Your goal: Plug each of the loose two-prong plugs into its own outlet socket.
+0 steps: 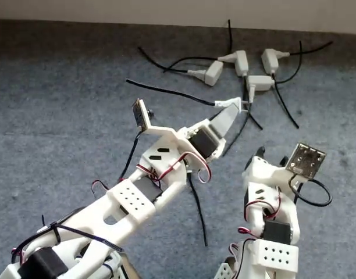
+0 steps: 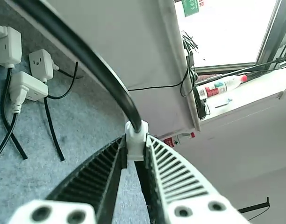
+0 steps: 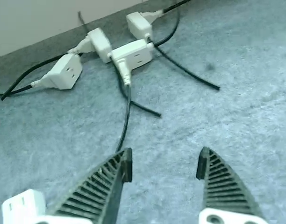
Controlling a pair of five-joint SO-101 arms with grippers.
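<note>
Between the ribbed fingers of the left end effector sits a white plug. The fingers are pressed closed on both of its sides, and its thick black cord runs away from the grip. From the high view, this plug is held high over the far middle of the desk. It appears just beside the cord tail of the nearest socket, but is well above it.

That socket belongs to a loose group of 4 white sockets lying on the grey, carpet-like surface near the far edge. 1 lies to the left, 2 in the middle and 1 to the right. Each trails a thin black cord, and several of the cords cross one another.

The right end effector hangs nearer the robot, well apart from the sockets. Its 2 fingers are partly open with nothing between them, and they point toward the group. Another black cord lies on the desk between the 2 arms. A pale wall rises behind the far edge.
</note>
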